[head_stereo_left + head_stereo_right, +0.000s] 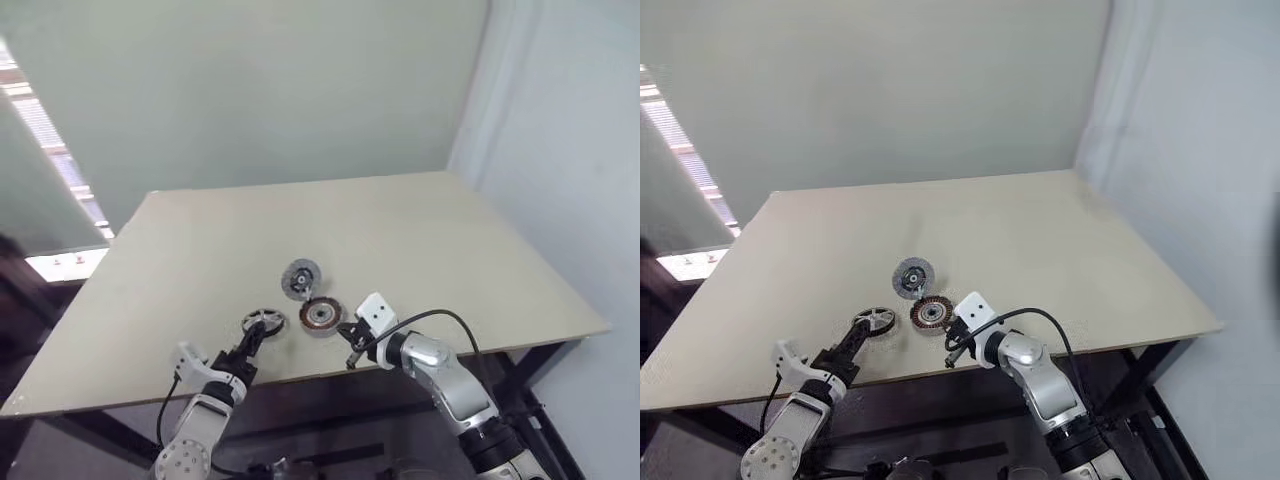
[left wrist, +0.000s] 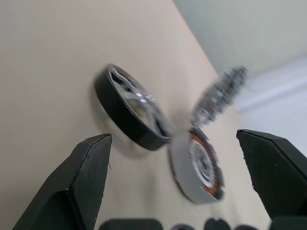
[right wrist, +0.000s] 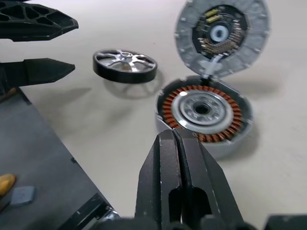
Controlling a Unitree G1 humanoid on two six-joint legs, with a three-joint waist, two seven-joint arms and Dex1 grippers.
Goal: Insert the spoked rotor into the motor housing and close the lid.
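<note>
Beige table [image 1: 420, 240], pale green wall [image 1: 260, 90].

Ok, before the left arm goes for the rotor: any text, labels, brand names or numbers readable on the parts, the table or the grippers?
No readable text anywhere.
Lid: small gold and white parts on its inner face, no lettering that can be made out.
Motor housing: copper windings and a metal hub, no markings.
Spoked rotor: plain black rim, silver spokes, no label.
Table: bare, nothing printed.
Left gripper and right gripper: plain black fingers, no markings.
</note>
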